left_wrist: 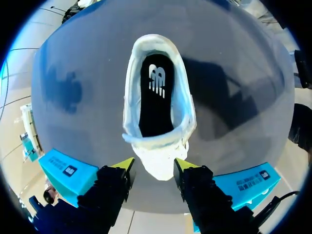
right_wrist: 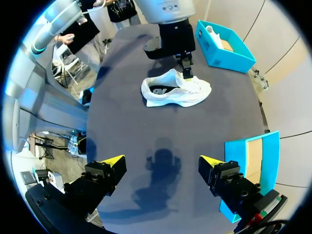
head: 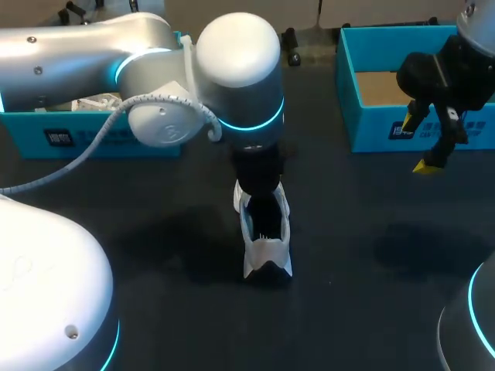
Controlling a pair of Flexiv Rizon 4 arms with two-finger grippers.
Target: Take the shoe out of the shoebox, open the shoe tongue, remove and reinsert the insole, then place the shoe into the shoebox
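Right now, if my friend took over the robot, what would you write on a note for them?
Left end effector: right over the front of the white shoe; I cannot tell whether it grips it.
Right end effector: open, empty, above the table by the empty blue shoebox.
Things: the shoe stands mid-table with the black insole inside it. A second blue box on the left holds something white.
Done: shoe is out of the box.
Left: I cannot see whether the insole was already removed and reinserted. The shoe has yet to go into the shoebox.
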